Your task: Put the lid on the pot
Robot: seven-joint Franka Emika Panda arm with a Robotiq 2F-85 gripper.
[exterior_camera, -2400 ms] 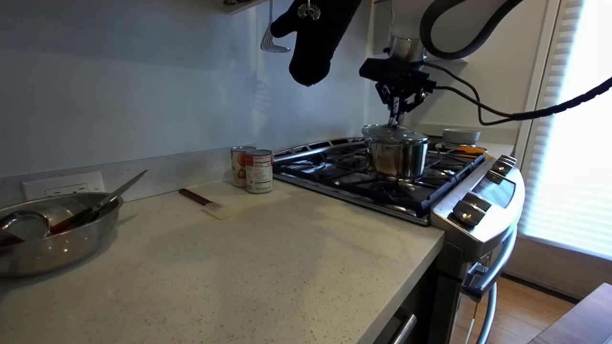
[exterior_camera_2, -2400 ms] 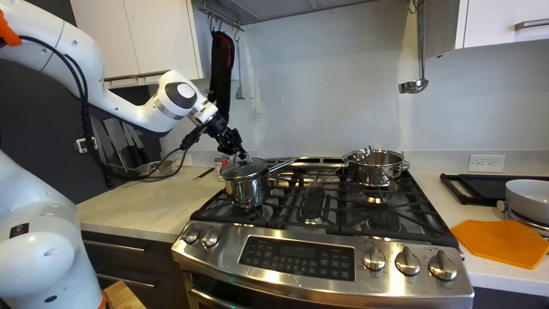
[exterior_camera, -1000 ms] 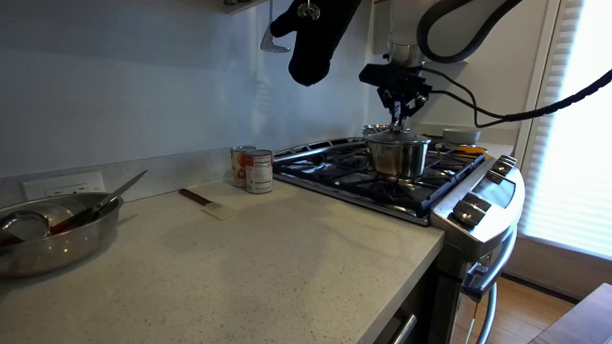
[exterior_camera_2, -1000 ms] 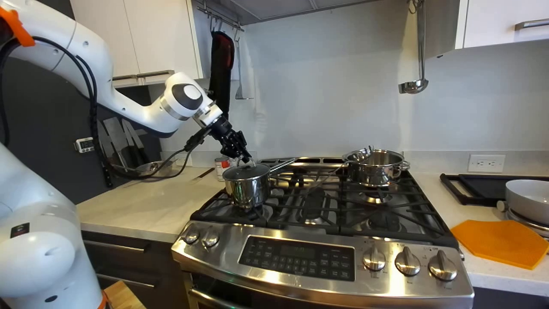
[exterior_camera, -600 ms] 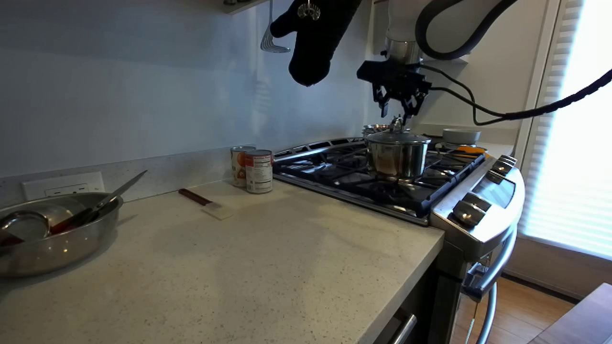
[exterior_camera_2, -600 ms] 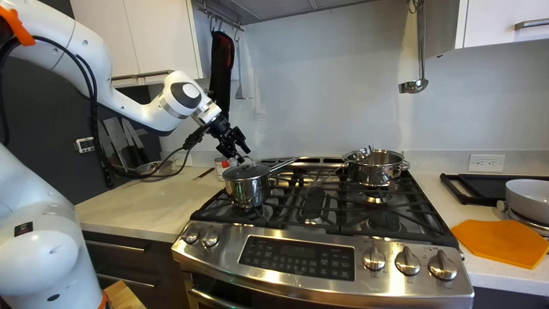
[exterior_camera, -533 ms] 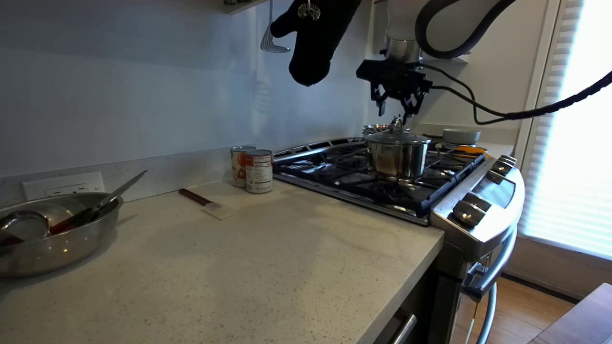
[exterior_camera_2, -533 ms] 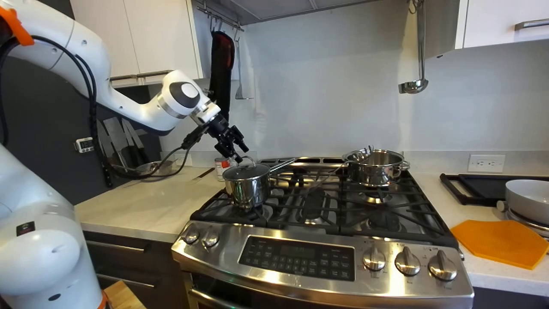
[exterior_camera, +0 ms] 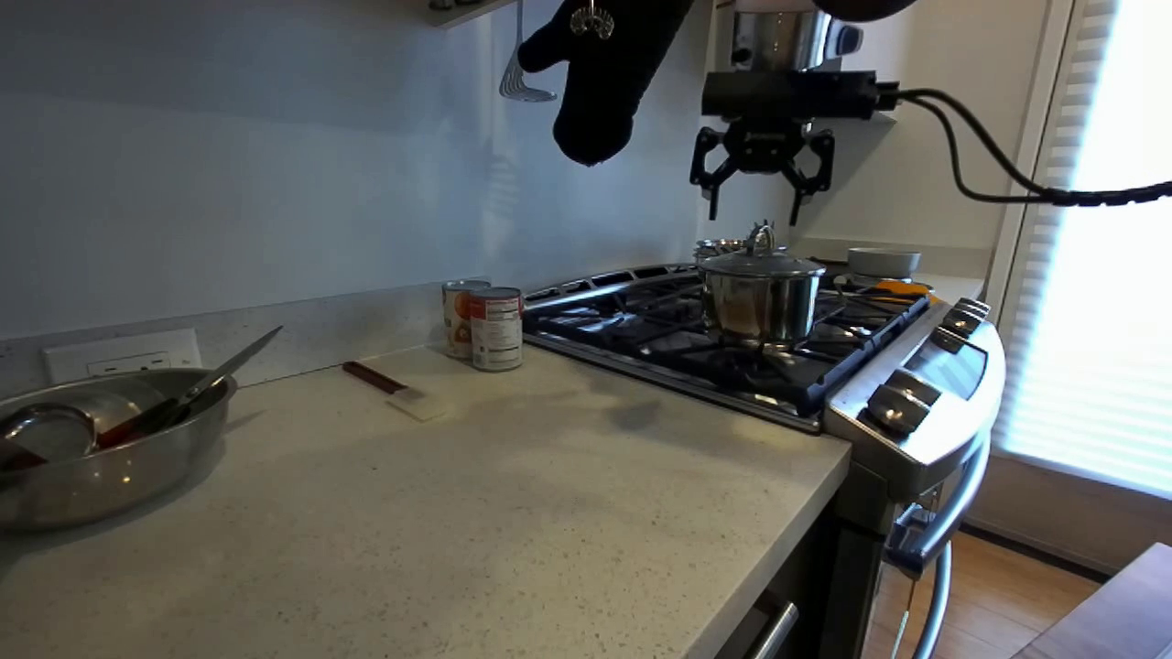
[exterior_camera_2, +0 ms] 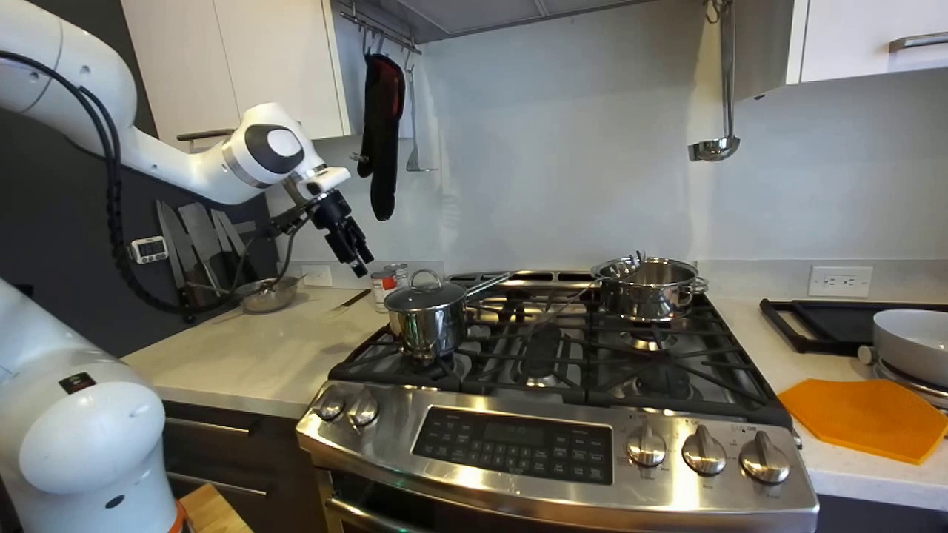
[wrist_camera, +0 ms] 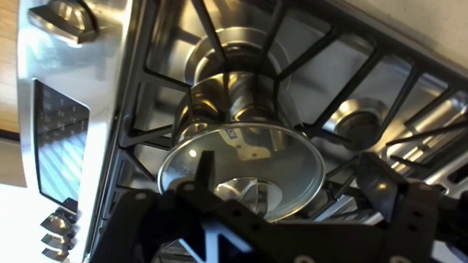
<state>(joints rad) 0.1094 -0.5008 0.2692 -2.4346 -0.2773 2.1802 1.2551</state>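
Observation:
The glass lid [exterior_camera: 762,264] lies level on the rim of the steel pot [exterior_camera: 760,307], its looped handle [exterior_camera_2: 426,277] standing up in the middle. In both exterior views the pot rests on a stove burner. My gripper [exterior_camera: 754,218] hangs above the lid's handle, apart from it, with its jaws spread wide and nothing between them. From the side, the gripper [exterior_camera_2: 360,268] shows above and to the left of the lid [exterior_camera_2: 421,296]. In the wrist view the lid [wrist_camera: 248,160] lies beyond the open fingers [wrist_camera: 206,166], which hide its near edge.
Two cans [exterior_camera: 496,328] and a brush [exterior_camera: 394,389] stand and lie on the counter beside the stove. A steel bowl [exterior_camera: 119,480] holds utensils. A larger pot [exterior_camera_2: 644,300] occupies a back burner. An oven mitt [exterior_camera_2: 383,141] hangs behind the arm.
The lid was tilted in my gripper at first, then came down level on the pot. My jaws have opened off its handle, and the arm has risen, drawn back and turned its wrist.

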